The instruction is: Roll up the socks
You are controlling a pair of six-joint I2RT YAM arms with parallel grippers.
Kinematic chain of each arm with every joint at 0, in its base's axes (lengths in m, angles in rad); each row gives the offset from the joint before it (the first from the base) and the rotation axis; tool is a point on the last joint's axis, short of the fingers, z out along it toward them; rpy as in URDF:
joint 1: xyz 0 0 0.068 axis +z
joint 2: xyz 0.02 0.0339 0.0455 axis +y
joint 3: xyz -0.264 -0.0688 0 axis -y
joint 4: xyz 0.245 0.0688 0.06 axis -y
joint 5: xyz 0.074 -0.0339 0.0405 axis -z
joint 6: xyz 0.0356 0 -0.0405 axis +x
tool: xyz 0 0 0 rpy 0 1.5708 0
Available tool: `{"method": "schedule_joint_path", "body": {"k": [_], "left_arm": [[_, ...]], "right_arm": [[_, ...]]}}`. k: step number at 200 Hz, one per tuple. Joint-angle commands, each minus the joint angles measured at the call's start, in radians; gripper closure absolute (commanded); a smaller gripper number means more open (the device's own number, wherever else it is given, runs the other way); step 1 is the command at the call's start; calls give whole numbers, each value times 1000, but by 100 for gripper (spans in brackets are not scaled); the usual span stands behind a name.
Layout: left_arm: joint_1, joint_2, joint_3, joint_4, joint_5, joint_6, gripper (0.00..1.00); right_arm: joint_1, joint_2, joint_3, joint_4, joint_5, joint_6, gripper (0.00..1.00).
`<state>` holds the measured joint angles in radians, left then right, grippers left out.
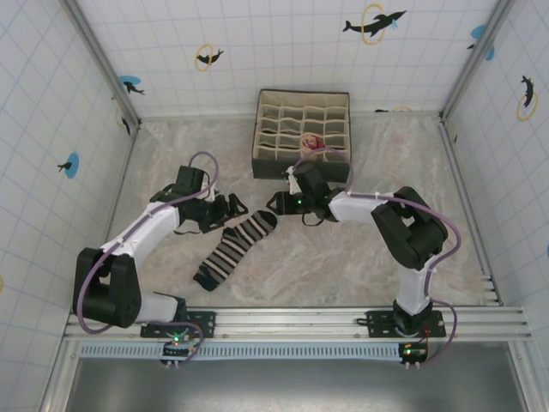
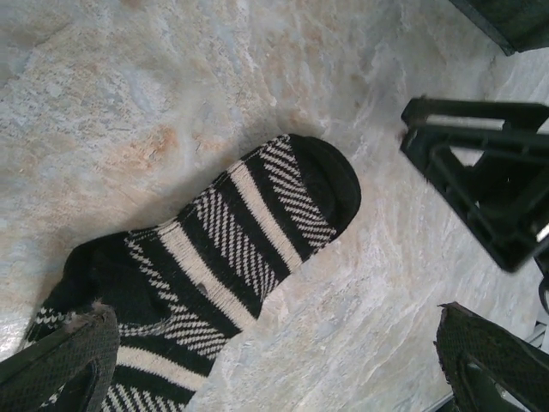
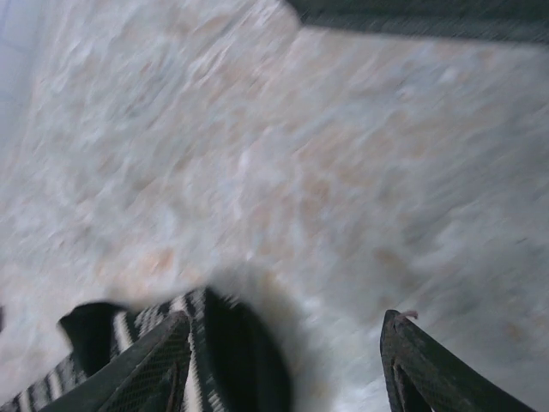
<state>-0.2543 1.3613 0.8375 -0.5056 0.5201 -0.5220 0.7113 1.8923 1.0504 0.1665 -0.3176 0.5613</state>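
Observation:
A black-and-white striped sock (image 1: pixel 233 251) lies flat on the marble table, toe toward the far right and cuff near the front. In the left wrist view the sock (image 2: pixel 219 253) runs from the lower left up to its black toe. My left gripper (image 1: pixel 228 209) hovers open just left of the toe, and its fingers (image 2: pixel 64 360) straddle the sock's middle and bare table. My right gripper (image 1: pixel 279 203) is open by the toe. The blurred toe (image 3: pixel 236 352) lies beside its left finger (image 3: pixel 141 365), with nothing clamped.
A beige gridded organiser box (image 1: pixel 302 105) stands at the back centre, with a reddish fabric bundle (image 1: pixel 310 143) in one compartment. The right gripper's dark frame (image 2: pixel 480 193) shows close to the toe in the left wrist view. Tiled walls enclose the table.

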Motion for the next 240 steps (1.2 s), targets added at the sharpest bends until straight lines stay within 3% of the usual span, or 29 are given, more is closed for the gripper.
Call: {"method": "schedule_joint_path", "body": {"k": [1,49,79,112,137,158,179,240], "left_arm": [[4,-33,-24,-47,-17,27,3],[4,-73,-48,-62,-15,19,3],[4,-79,-71,-53,-8,9,3],[4,-83,-77,-50,-9,4,4],[3,-88,-78,-50,-8,0,3],[4,-90,-84,-47,-1,-1,4],[3,-84,-88,-42,8,3,4],[3,-41,-144,56,35,-6,4]], "right_arm": [[21,-22,-39,33,-56,34,40],[59,-19,-105,101,-30,85,45],[62,-12,-121,106,7,98,58],[65,10,-133,128,39,100,62],[58,25,-125,119,52,92,76],[29,13,-135,105,34,83,92],[-10,-23,-158,82,21,54,98],[-168,-152,-184,-116,0,-136,100]]}}
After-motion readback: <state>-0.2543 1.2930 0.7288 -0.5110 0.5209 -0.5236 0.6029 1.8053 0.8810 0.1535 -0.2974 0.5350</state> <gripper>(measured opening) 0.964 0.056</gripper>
